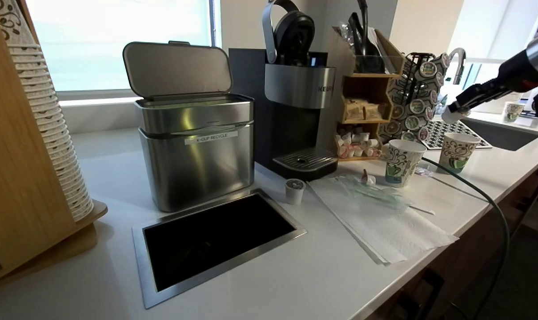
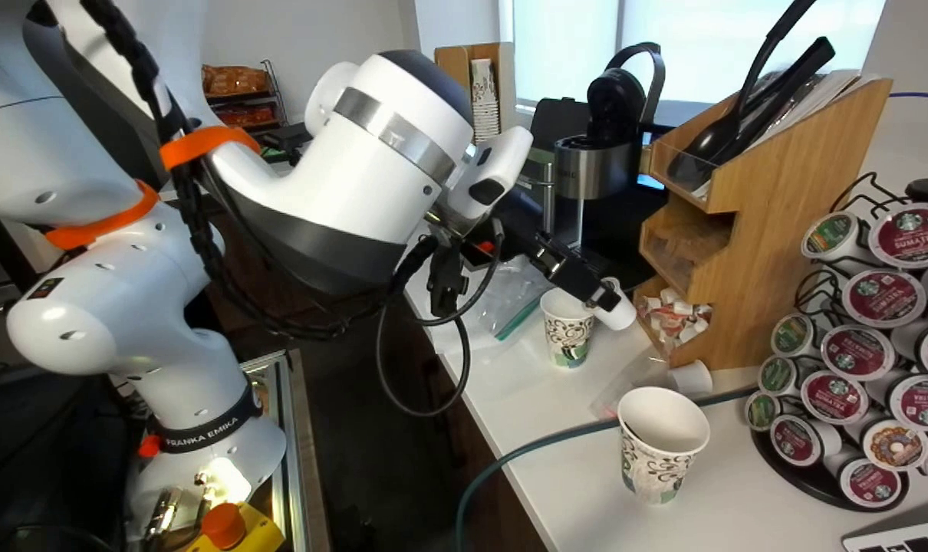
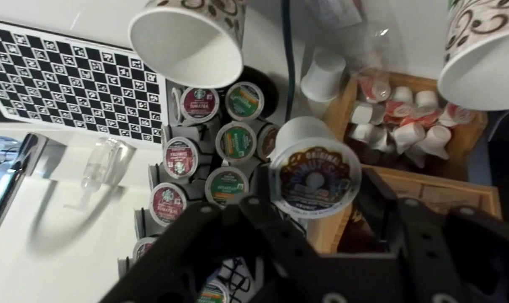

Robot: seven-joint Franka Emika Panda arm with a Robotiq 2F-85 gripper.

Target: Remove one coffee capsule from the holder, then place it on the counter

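Observation:
My gripper point(image 1: 462, 104) is shut on a white coffee capsule point(image 1: 451, 115) and holds it in the air above the white counter point(image 1: 331, 266). In an exterior view the gripper point(image 2: 590, 287) points down and the capsule point(image 2: 617, 313) hangs tilted at its tips. In the wrist view the capsule point(image 3: 315, 181) sits between both fingers, its brown printed lid facing the camera. The wire holder point(image 2: 788, 471) stands apart from the gripper, with many pods in stacked columns. It also shows in the wrist view point(image 3: 268, 90) behind the capsule.
Two paper cups point(image 2: 567, 330) point(image 2: 659, 445) stand near the gripper. A wooden box point(image 2: 786, 268) with packets stands beside the holder. A cable point(image 1: 478, 189) crosses the counter. Another capsule point(image 1: 295, 191) stands by the steel-framed opening point(image 1: 224, 240). Napkins point(image 1: 380, 222) and a coffee machine point(image 1: 300, 89) lie beyond.

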